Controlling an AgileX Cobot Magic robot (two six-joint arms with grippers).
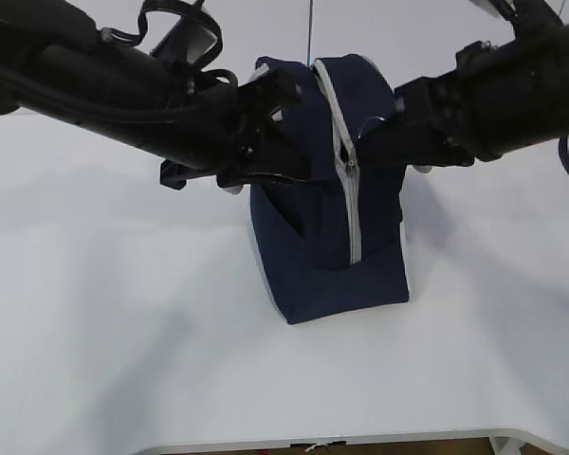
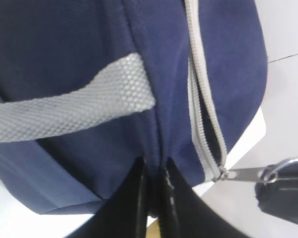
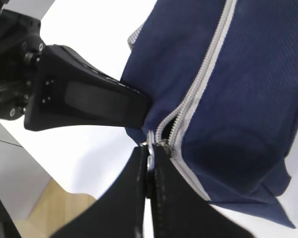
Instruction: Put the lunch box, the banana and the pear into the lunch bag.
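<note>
The navy lunch bag (image 1: 327, 237) stands upright mid-table, its grey zipper (image 1: 346, 199) facing me. My left gripper (image 1: 283, 142) is shut on a fold of the bag's navy fabric (image 2: 154, 166), just below a grey strap handle (image 2: 69, 109). My right gripper (image 1: 365, 147) is shut on the metal ring pull (image 3: 150, 153) at the zipper slider. A short gap in the zipper (image 2: 208, 129) shows by the slider. The bag also shows in the right wrist view (image 3: 238, 84). The lunch box, the banana and the pear are out of view.
The bag stands on a white table (image 1: 123, 332) whose front edge (image 1: 313, 442) runs along the bottom of the exterior view. Both black arms reach in from the upper left and upper right. The left gripper's finger (image 3: 89, 101) shows in the right wrist view.
</note>
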